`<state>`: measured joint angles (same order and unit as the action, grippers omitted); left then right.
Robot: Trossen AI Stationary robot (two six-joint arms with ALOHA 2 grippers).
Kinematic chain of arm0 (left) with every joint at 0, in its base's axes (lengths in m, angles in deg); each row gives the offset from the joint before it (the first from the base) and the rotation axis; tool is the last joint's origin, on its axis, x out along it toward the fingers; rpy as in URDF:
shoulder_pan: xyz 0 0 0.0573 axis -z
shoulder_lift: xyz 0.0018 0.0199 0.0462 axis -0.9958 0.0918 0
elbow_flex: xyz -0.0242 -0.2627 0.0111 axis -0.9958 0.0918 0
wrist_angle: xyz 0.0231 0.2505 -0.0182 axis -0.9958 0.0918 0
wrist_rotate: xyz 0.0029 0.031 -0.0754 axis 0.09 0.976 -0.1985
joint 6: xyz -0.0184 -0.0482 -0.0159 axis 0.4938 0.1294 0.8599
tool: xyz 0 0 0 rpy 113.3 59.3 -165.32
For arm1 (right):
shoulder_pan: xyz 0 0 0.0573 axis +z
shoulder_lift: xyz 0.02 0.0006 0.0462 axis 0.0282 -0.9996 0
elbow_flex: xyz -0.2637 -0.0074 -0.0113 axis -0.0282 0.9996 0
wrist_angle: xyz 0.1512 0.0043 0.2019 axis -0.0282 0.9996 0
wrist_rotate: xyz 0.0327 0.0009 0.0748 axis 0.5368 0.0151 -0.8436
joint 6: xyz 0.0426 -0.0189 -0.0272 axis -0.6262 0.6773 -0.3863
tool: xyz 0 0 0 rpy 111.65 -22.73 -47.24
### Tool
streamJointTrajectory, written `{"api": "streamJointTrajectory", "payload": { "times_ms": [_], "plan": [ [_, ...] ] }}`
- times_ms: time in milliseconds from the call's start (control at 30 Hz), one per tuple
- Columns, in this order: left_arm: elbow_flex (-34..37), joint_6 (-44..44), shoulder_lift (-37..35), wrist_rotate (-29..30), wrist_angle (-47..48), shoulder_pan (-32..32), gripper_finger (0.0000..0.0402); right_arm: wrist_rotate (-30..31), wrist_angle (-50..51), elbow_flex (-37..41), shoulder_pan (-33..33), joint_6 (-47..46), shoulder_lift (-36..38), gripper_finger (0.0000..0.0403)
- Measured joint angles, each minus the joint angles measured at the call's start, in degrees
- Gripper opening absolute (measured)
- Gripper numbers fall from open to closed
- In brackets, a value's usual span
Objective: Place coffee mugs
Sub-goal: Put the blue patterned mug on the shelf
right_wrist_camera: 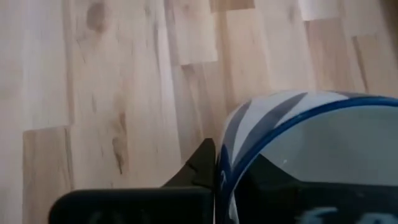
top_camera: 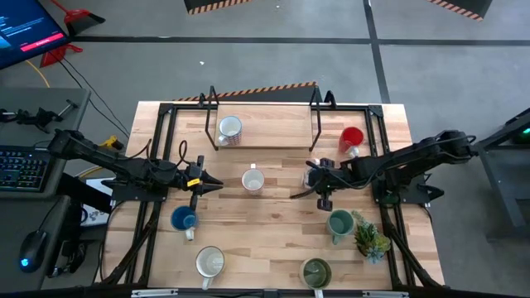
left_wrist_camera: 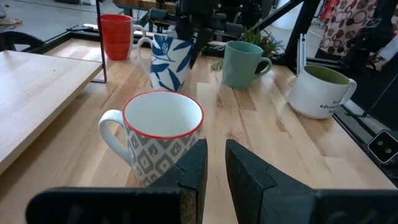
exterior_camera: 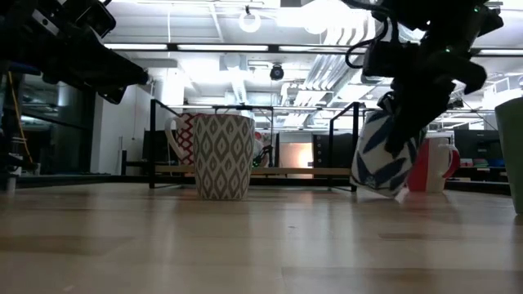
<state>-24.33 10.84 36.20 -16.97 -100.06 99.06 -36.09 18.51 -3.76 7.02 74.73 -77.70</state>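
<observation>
Mugs: seven are being seen from above, spread over the table (top_camera: pixel 273 223); a white mug with blue leaf print (left_wrist_camera: pixel 169 62) is being held tilted just above the boards near the centre-right.
Right gripper (top_camera: pixel 319 184): fingers are being kept clamped on the rim of the leaf-print mug, one inside and one outside the wall.
Left gripper (left_wrist_camera: pixel 214 171): is being held well above the table over the left-centre, fingers nearly together with a narrow gap, nothing between them.
Surface: light wooden planks are being framed by black rails; a raised wooden shelf (top_camera: pixel 265 128) is standing at the back edge, carrying a patterned mug (top_camera: pixel 229 129).
Room: grey floor with hazard striping, a keyboard (top_camera: pixel 21 168) and monitor at the left.
Surroundings: grey diamond-pattern mug with red rim (left_wrist_camera: pixel 160 134) just in front of the left gripper; red mug (top_camera: pixel 351 138), teal mug (top_camera: pixel 339 223), blue mug (top_camera: pixel 183 220), olive-lined mug (top_camera: pixel 315 271), cream mug (top_camera: pixel 209 263); spiky potted plant (top_camera: pixel 371 238) beside the teal mug.
</observation>
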Motion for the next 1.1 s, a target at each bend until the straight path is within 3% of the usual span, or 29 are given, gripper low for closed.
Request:
{"api": "streamJointTrajectory", "payload": {
  "times_ms": [267,400,600,1100],
  "plan": [
    [0.00,-0.01,0.00,0.00,0.11,0.01,0.0049,1.14,1.64,-8.83,0.01,3.97,-0.09,0.0002],
    [0.00,-0.02,0.00,0.00,0.32,0.00,0.0049,4.88,6.85,-16.77,-0.44,9.29,-0.09,0.0002],
    [0.00,-0.04,0.01,0.00,0.39,0.01,0.0049,6.51,13.36,-30.45,-6.70,19.05,-1.94,0.0001],
    [0.00,-0.11,0.00,0.00,1.62,0.00,0.0049,-6.61,35.69,-69.46,-30.59,33.46,-26.85,0.0000]
  ]
}}
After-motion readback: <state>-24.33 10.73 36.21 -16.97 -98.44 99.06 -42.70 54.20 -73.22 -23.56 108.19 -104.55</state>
